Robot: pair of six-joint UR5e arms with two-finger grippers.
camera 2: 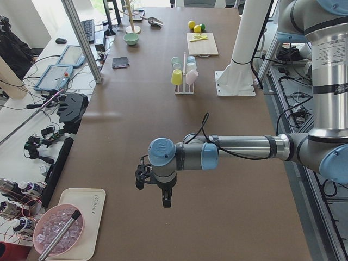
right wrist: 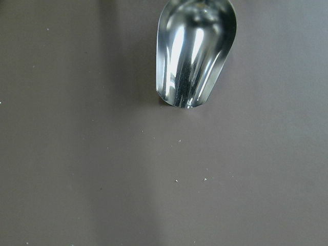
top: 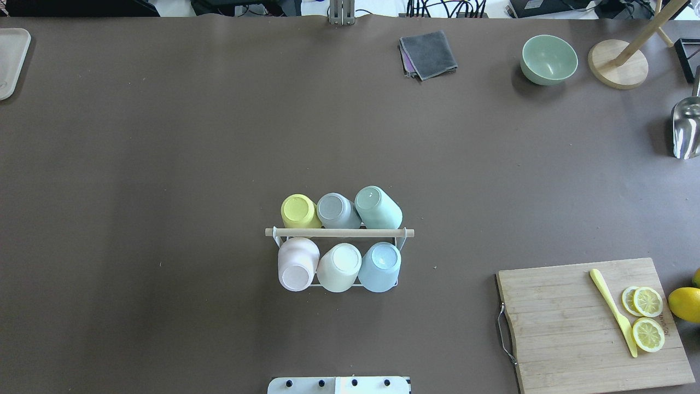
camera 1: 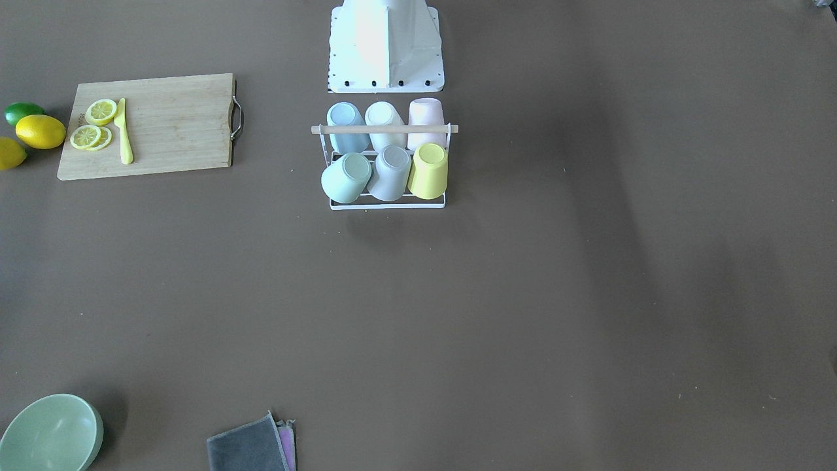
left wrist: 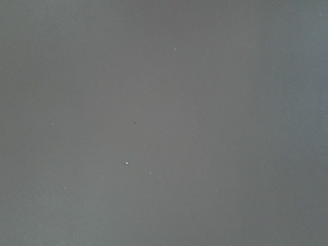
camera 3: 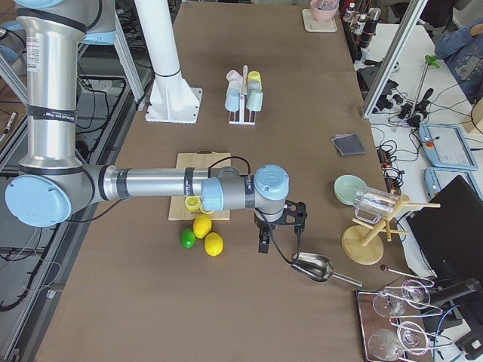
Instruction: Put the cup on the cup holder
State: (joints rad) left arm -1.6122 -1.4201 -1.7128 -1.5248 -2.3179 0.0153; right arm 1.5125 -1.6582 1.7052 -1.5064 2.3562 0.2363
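The cup holder point(camera 1: 384, 129), a white wire rack with a wooden rod handle, stands mid-table near the robot base; it also shows in the overhead view point(top: 339, 232). Several cups sit upside down on its pegs: yellow point(top: 299, 211), grey point(top: 337, 210) and mint point(top: 377, 208) in the far row, pink point(top: 297, 264), cream point(top: 339, 267) and light blue point(top: 380, 267) in the near row. My left gripper point(camera 2: 154, 190) hangs over bare table far from the rack. My right gripper point(camera 3: 279, 240) hangs near a metal scoop point(camera 3: 313, 266). I cannot tell whether either is open or shut.
A cutting board point(top: 579, 323) holds lemon slices and a yellow knife. Lemons point(camera 1: 40, 131) and a lime lie beside it. A green bowl point(top: 548, 58), a grey cloth point(top: 429, 53) and a wooden stand point(top: 618, 65) sit at the far edge. The scoop point(right wrist: 196, 51) lies below my right wrist.
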